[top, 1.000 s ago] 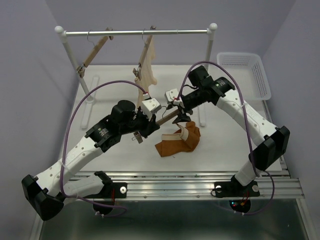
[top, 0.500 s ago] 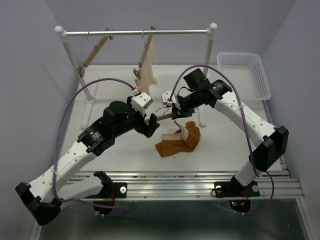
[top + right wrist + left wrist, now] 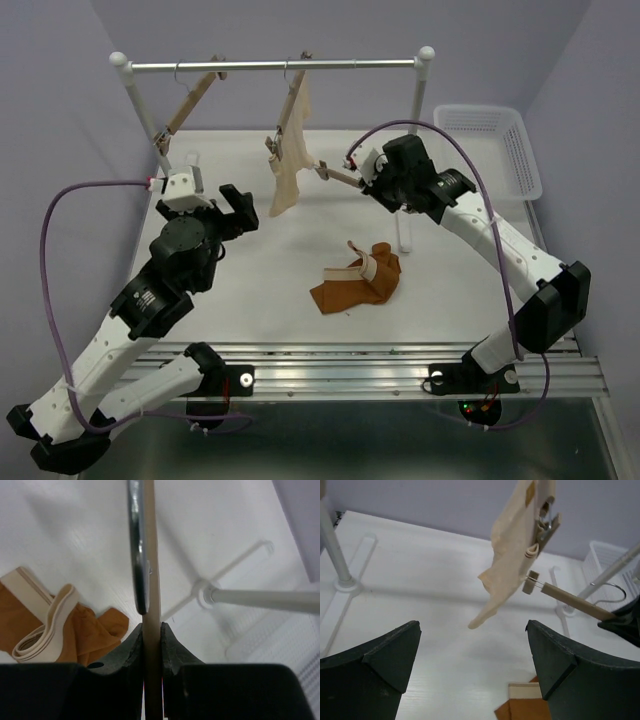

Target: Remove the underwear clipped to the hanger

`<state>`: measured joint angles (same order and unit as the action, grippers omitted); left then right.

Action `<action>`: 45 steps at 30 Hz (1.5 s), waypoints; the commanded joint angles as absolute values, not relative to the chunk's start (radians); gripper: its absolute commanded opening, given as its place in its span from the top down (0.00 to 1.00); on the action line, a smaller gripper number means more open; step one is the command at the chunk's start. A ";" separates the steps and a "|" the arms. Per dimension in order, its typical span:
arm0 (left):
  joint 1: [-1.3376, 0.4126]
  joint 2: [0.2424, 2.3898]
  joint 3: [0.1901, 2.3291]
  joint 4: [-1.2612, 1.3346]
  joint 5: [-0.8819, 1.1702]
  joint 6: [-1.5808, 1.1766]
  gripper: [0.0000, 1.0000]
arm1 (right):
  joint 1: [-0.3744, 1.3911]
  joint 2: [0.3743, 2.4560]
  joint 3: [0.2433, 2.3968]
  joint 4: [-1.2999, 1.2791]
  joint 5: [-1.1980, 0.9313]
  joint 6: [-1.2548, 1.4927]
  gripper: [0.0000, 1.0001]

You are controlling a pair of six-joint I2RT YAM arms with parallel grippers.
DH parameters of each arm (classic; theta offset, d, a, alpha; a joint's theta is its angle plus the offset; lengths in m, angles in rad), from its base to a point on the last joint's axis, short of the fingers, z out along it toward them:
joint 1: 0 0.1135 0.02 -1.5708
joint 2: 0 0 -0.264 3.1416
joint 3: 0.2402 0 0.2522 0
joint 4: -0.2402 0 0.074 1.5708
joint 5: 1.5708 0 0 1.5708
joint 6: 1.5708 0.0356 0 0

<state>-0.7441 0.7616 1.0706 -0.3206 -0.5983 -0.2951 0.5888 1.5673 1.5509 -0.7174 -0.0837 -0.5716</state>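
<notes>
- Tabletop, white and flat: carries both arm bases at the near edge and the rack's feet farther back.
- Garment rack, a silver metal rail on white posts: spans the far side of the tabletop.
- White slotted plastic basket: sits at the far right corner, beyond the rack's right post.
- Left gripper, black, two-fingered: hangs over the left part of the tabletop, jaws spread wide with nothing between them.
- Right gripper, black, two-fingered: pinched tight on the bar of the hanger, raised off the tabletop near the rack's right post.
- Pale cream cloth garment: hangs from the middle of the rail, clipped to a second wooden hanger.
- Rust-brown soft cloth underwear with a cream waistband: lies crumpled on the tabletop below the right gripper, apart from the hanger.
- Light wooden bar hanger with a metal wire hook and clips: juts leftward from the right gripper, clip end just beside the cream garment; touching or not, cannot tell.
- Spare wooden hanger: hooked near the rail's left end, slanting down to the left.
</notes>
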 commanded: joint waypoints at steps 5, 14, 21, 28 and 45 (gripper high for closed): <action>-0.739 0.646 1.019 -0.235 -0.848 -0.445 0.01 | 0.583 1.408 1.430 -0.430 0.350 -0.272 0.99; -0.739 0.658 0.997 -0.218 -0.888 -0.471 0.01 | 0.583 1.578 1.707 -0.331 0.466 0.104 0.99; -0.739 0.687 0.986 -0.218 -0.877 -0.468 0.01 | 0.583 1.727 1.939 -0.305 0.489 0.158 0.99; -0.738 0.672 0.976 -0.209 -0.873 -0.456 0.01 | 0.583 1.905 2.157 -0.307 0.526 0.095 0.99; -0.739 0.658 0.950 -0.192 -0.848 -0.448 0.01 | 0.574 1.985 2.126 -0.351 0.410 0.139 0.78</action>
